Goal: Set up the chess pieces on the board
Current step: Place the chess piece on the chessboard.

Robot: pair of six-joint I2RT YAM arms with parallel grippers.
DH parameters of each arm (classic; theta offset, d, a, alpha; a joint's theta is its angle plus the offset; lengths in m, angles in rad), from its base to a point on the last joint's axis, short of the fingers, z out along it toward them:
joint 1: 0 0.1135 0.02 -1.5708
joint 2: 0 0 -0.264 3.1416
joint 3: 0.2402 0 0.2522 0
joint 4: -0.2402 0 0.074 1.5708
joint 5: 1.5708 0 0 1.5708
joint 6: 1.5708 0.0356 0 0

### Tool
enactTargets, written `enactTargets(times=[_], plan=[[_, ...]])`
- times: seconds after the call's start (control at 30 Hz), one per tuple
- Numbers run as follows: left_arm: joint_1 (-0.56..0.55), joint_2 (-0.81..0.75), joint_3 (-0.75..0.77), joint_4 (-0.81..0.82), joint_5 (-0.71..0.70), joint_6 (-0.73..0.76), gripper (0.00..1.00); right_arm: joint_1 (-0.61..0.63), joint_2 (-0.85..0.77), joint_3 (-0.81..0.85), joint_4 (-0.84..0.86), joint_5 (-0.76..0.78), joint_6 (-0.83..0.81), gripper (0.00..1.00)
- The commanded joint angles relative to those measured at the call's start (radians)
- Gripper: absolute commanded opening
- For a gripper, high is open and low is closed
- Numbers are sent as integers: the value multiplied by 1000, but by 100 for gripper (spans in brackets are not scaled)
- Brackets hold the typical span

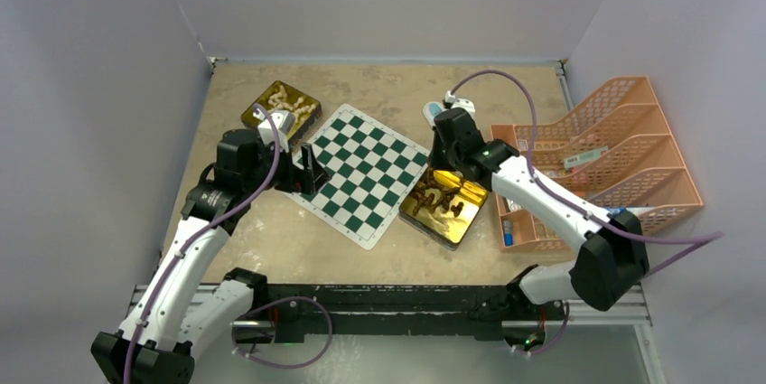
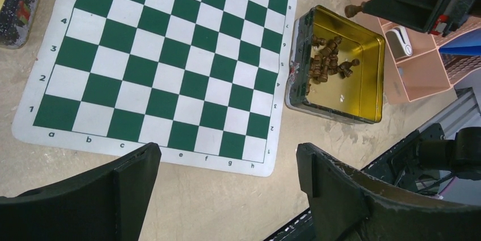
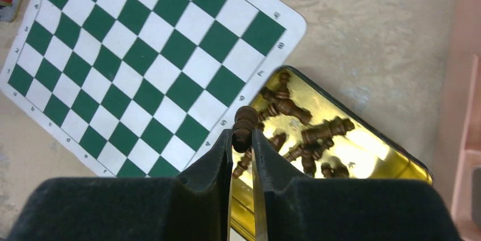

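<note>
Dark brown chess piece (image 3: 245,121) pinched in the right gripper's (image 3: 243,139) narrowed fingers, above the gold tin (image 3: 368,156) holding its set; left gripper (image 2: 227,176) spread wide and empty beside the board (image 1: 361,172), which bears no pieces: all setup remains.

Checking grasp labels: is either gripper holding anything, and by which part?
Right gripper pinches a dark brown chess piece by its lower part, head protruding. Left gripper open, empty.
</note>
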Motion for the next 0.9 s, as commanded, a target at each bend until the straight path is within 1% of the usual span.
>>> enactTargets(times=[0.0,0.1,0.3,0.53,0.87], plan=[[-5,-24,10,31,-5,10,91,10,77,84,76,-79,-79,13],[-5,-40,10,31,-19,8,92,13,141,118,103,-84,-111,13],[-5,-66,12,29,-53,6,93,15,339,254,70,-14,-159,14],[-5,-73,13,25,-71,5,93,13,530,420,32,-46,-225,14],[-5,-97,10,21,-90,3,93,13,693,586,5,-54,-253,15]])
